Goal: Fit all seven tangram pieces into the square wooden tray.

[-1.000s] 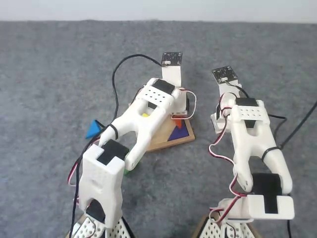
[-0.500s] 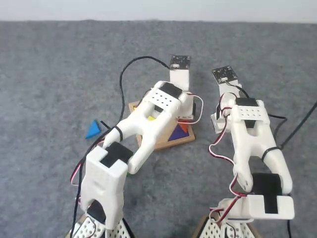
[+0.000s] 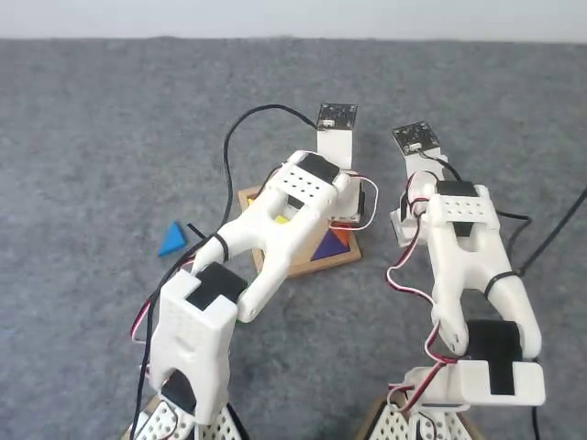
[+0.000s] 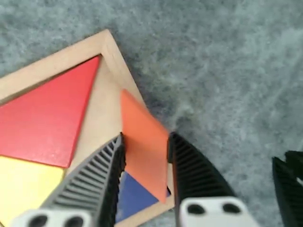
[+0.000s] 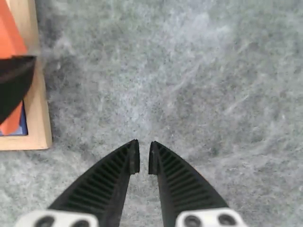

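The square wooden tray [image 4: 61, 59] holds a red triangle [image 4: 47, 118], a yellow piece [image 4: 23, 184] and a blue piece [image 4: 135, 196]. My left gripper [image 4: 145, 138] is opening around an orange piece [image 4: 137, 113], which hangs tilted over the tray's corner and rim. In the high view the left arm lies across the tray [image 3: 312, 266], with its gripper [image 3: 344, 222] at the tray's right side. A blue triangle [image 3: 171, 240] lies loose on the carpet left of the tray. My right gripper [image 5: 140, 158] is shut on nothing, low over the carpet just right of the tray's edge [image 5: 38, 118].
Grey carpet covers the whole table. The right arm [image 3: 468, 257] stands close beside the tray, and the left gripper's black finger [image 5: 14, 80] shows near it in the right wrist view. A black cable [image 3: 229, 156] loops over the carpet behind the tray.
The left arm has shifted a little right over the tray with the orange piece, and the blue triangle now lies clear of it. The right arm has not moved.
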Robot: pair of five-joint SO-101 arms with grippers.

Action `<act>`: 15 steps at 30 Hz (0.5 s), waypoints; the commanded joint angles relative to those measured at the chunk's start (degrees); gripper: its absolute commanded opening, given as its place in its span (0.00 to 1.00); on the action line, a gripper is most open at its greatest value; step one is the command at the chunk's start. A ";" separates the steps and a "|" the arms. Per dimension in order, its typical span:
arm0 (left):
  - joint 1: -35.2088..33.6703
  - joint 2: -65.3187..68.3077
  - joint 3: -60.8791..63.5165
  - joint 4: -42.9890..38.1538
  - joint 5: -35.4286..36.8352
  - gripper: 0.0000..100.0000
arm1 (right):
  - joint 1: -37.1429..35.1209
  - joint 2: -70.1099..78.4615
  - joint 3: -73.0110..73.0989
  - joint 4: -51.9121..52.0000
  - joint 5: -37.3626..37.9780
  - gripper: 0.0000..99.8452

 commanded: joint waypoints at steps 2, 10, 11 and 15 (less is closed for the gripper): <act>-0.35 -0.26 -1.98 0.00 0.70 0.14 | 0.13 -0.22 0.44 -0.75 -0.53 0.06; -0.88 -0.62 -2.33 -0.09 0.53 0.22 | 0.13 -0.75 0.35 -0.66 -0.53 0.06; -0.88 -0.62 -2.33 0.00 0.44 0.22 | 0.13 -0.75 0.35 -0.57 -0.53 0.06; -1.93 -1.14 -2.42 0.18 0.35 0.23 | 0.31 -0.92 0.18 -0.40 -0.62 0.06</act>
